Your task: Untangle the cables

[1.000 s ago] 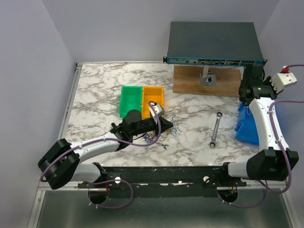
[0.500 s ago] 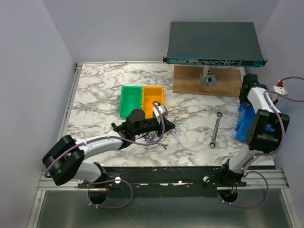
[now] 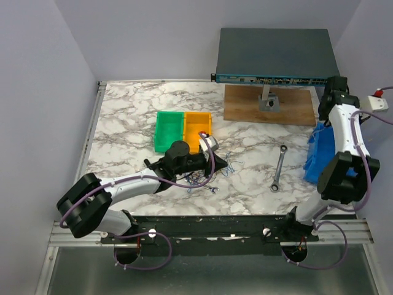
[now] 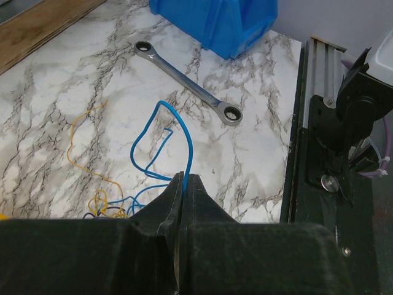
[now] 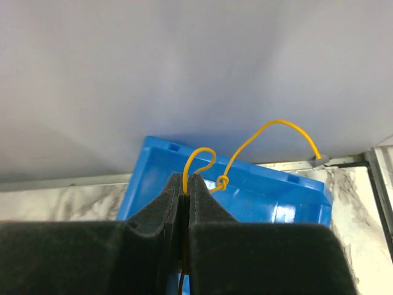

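Right gripper [image 3: 336, 86] has moved down, carrying a yellow wire [image 5: 279, 121] away from the cables [image 3: 199, 179].
Top view: it is now at upper right; the cables lie centre, by the left gripper [image 3: 222, 163]. Left wrist: jaws pinch a blue wire [image 4: 187, 138]. Right wrist: jaws clamp the yellow wire over the bin [image 5: 276, 200], likely separated.

On the marble table [image 3: 129, 117], a green bin [image 3: 168, 130] and orange bin [image 3: 198, 128] touch at centre, a wrench [image 3: 279, 168] lies right of them, a blue bin [image 3: 314, 163] stands far right, and a dark rack unit [image 3: 276, 52] tops a wooden board [image 3: 245, 106] at upper right.
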`<state>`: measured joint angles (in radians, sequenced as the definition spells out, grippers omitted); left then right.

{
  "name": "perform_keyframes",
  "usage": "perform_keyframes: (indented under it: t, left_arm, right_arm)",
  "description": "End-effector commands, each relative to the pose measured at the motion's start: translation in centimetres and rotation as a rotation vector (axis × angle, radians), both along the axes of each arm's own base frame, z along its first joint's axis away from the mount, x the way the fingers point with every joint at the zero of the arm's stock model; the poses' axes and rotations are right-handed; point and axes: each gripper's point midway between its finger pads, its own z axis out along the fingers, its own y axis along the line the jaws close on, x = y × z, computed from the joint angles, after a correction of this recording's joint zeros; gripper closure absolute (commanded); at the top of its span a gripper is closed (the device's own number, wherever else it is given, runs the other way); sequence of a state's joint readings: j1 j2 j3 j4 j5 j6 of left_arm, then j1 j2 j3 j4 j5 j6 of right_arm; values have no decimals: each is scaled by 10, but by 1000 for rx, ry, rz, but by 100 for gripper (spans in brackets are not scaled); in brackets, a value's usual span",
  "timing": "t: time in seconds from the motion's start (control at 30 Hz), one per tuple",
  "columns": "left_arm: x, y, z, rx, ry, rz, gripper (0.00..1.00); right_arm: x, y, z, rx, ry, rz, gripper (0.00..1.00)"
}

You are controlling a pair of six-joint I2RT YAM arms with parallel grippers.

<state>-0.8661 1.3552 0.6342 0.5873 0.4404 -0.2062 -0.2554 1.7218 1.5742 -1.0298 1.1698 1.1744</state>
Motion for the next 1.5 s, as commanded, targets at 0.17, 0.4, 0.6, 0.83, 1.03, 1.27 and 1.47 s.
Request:
perform_keyframes:
  t: [0.17,0.4,0.6,0.83,1.03,1.27,1.47]
  left_arm:
    - [-3,-5,17,-44,-54,-34,100]
    - [-2,-9,12,-32,-46,-43,100]
    - [2,-12,6,-12,-40,-43,100]
    - [2,-14,4,-10,-34,-48,100]
    - [2,-12,6,-9,-42,-44,100]
    - [1,-9,12,-14,-54,-37,100]
    - [0,-7,15,-11,-58,-31,100]
  right_arm:
    - [-15,-8,89,-142,-165,53,99]
    - [-29,-26,107,-186,-202,-12,99]
    - [-53,-35,75,-205,-169,-109,99]
    - [-52,-31,40,-142,-146,-86,36]
    - [-33,-22,38,-45,-154,58,27]
    - [10,25,36,93,-221,542,15]
    - [18,78,33,172,-299,866,13]
